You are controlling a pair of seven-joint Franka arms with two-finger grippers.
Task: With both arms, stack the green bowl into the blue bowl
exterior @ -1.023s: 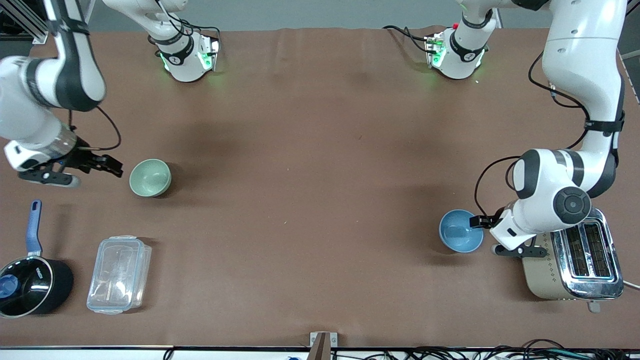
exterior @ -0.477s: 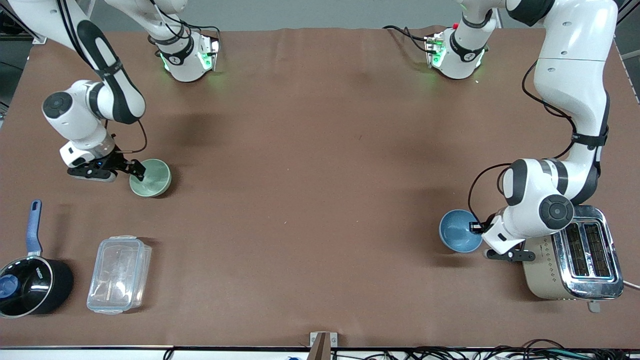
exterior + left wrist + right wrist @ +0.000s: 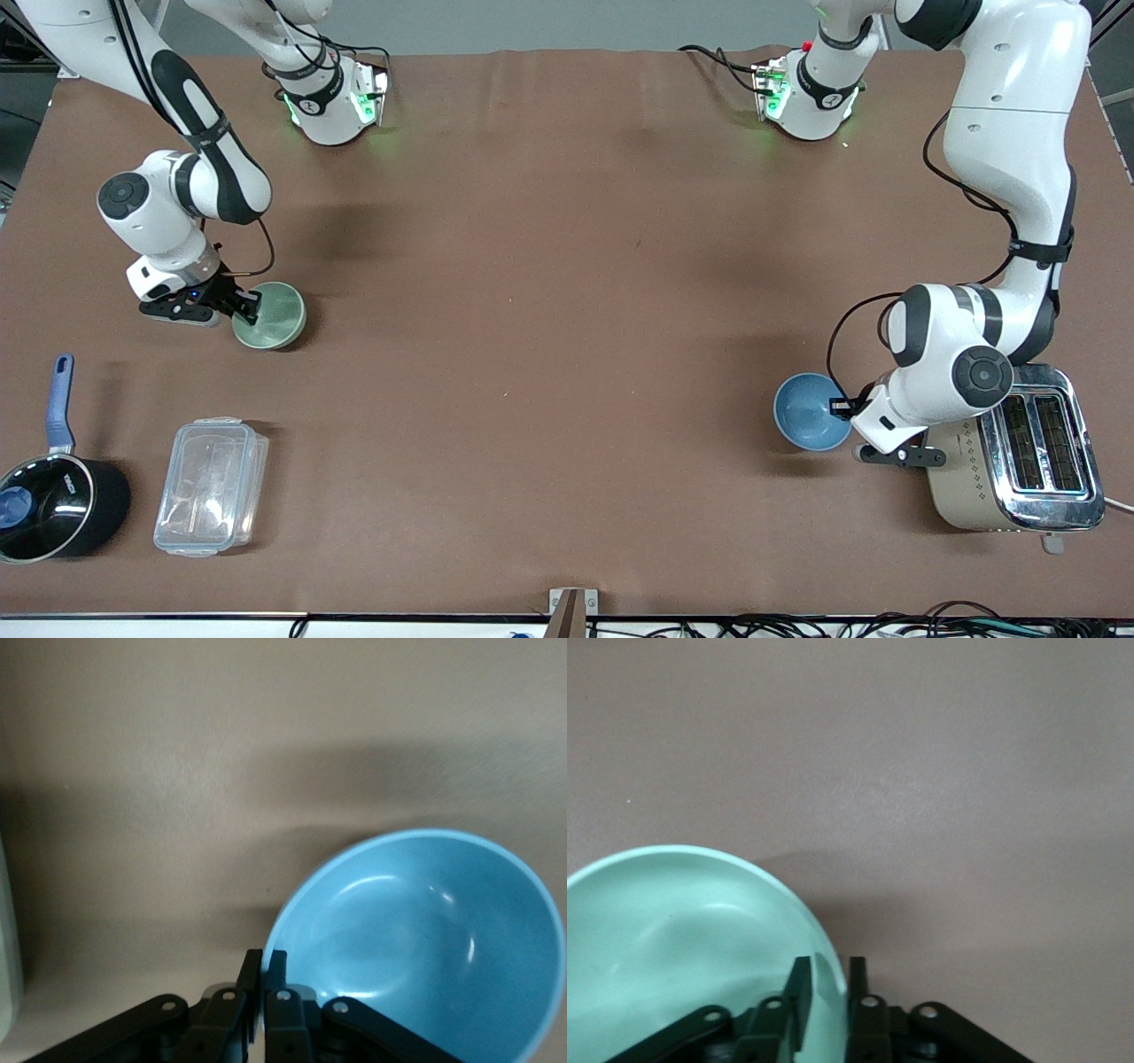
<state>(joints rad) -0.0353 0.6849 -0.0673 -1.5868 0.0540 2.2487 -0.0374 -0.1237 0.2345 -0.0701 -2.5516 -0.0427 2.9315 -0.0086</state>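
The green bowl [image 3: 273, 317] sits on the table toward the right arm's end and fills one corner of the right wrist view [image 3: 682, 939]. My right gripper [image 3: 252, 309] [image 3: 829, 981] is down at its rim, one finger inside and one outside, with a small gap still showing. The blue bowl [image 3: 808, 411] sits toward the left arm's end, beside the toaster, and also shows in the left wrist view [image 3: 425, 939]. My left gripper [image 3: 839, 408] [image 3: 265, 964] is shut on its rim, the fingers pressed close together on the wall.
A chrome and beige toaster [image 3: 1028, 461] stands right beside the left arm's wrist. A clear plastic lidded box [image 3: 211, 486] and a black saucepan with a blue handle [image 3: 53, 496] lie nearer the front camera than the green bowl. The brown table [image 3: 549, 292] spreads between the bowls.
My right gripper swung in from the table's end and came down over the green bowl's rim. My left gripper closed on the blue bowl's rim, and that bowl shifted slightly.
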